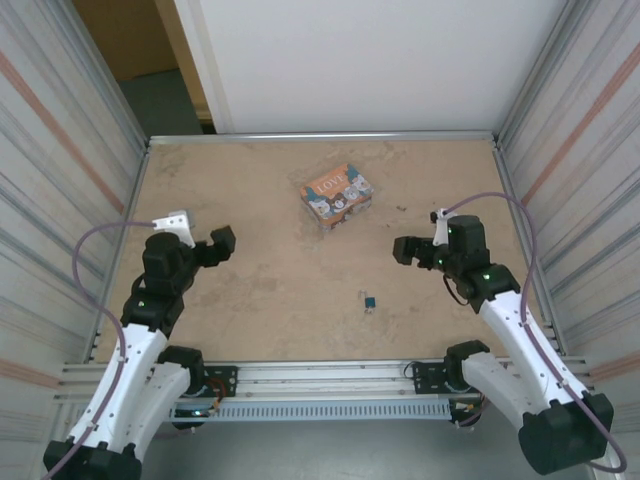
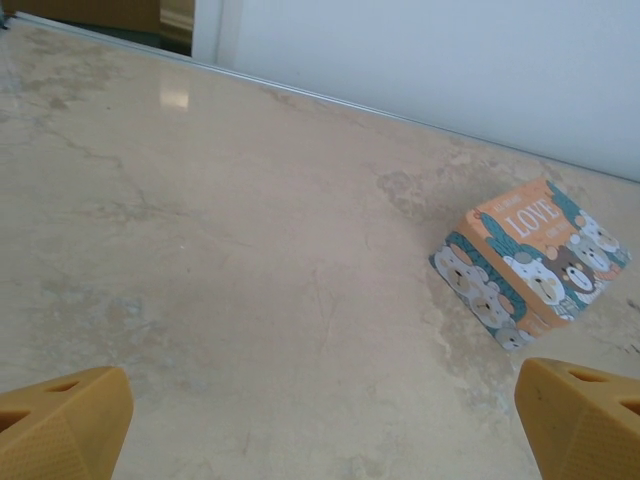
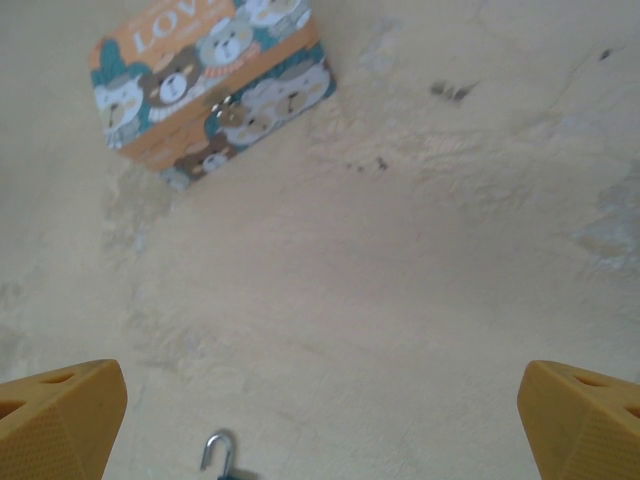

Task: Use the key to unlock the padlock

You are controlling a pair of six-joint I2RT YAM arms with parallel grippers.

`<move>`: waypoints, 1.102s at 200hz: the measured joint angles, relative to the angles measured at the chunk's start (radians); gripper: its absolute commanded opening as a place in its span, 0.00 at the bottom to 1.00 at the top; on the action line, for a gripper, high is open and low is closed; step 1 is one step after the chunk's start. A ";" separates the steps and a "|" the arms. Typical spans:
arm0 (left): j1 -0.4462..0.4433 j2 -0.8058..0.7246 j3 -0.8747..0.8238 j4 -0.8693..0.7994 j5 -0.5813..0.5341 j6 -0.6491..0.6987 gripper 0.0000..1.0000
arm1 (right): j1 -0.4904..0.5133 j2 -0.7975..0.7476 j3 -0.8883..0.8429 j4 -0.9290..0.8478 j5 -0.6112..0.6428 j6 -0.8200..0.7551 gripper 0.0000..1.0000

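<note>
Both of my claws hung empty over the table [image 1: 270, 300]. My right claw [image 3: 320, 425] was spread wide, its orange fingers [image 3: 62, 415] sitting in the two bottom corners of the right wrist view with nothing between them. My left claw [image 2: 320, 425] gaped just as wide and held nothing either.

The padlock [image 3: 216, 452] lay closest to me, at the bottom edge of the right wrist view, left of centre. I saw a thin silver shackle curved like a hook, with the top of a dark body cut off by the frame below it. From above it was a small dark-blue speck in the lower half of the frame, a little right of centre. It lay on bare tabletop, nearer my right claw than my left and apart from both. I could not make out the key, nor tell whether the shackle was latched; the lock was too small for that.

I judged the step in hand to be drawing both empty arms back, with the lock left lying on the table. To grip the lock well, I would need to centre the body between my right fingers, grip the body rather than the shackle, and leave the keyhole free. So small a thing would likely skid on that smooth surface, so a slow squeeze would suit it.

Farther off, in the upper left of the right wrist view, sat a closed bear-print box [image 3: 210, 90], well apart from the lock.
</note>
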 measured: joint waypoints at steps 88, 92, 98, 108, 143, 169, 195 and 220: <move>0.007 0.049 0.000 0.015 -0.132 0.037 0.99 | -0.194 -0.012 -0.090 0.206 0.022 0.000 0.99; 0.009 0.055 0.000 0.018 -0.135 0.039 0.99 | -0.202 -0.010 -0.098 0.220 0.022 0.000 0.99; 0.011 0.064 0.000 0.022 -0.142 0.041 0.99 | -0.217 -0.004 -0.113 0.244 0.025 0.000 0.99; 0.016 0.080 -0.002 0.036 -0.151 0.048 0.99 | -0.241 0.005 -0.135 0.283 0.029 0.000 0.99; 0.041 0.135 -0.008 0.083 -0.160 0.063 0.99 | -0.299 0.048 -0.202 0.425 0.046 -0.014 0.99; 0.048 0.167 -0.020 0.125 -0.174 0.071 0.99 | -0.312 0.109 -0.216 0.511 0.063 -0.037 0.99; 0.049 0.174 -0.047 0.175 -0.200 0.085 0.99 | -0.323 0.175 -0.239 0.602 0.073 -0.052 0.99; 0.061 0.178 -0.070 0.216 -0.225 0.102 0.99 | -0.324 0.233 -0.266 0.671 0.073 -0.053 0.99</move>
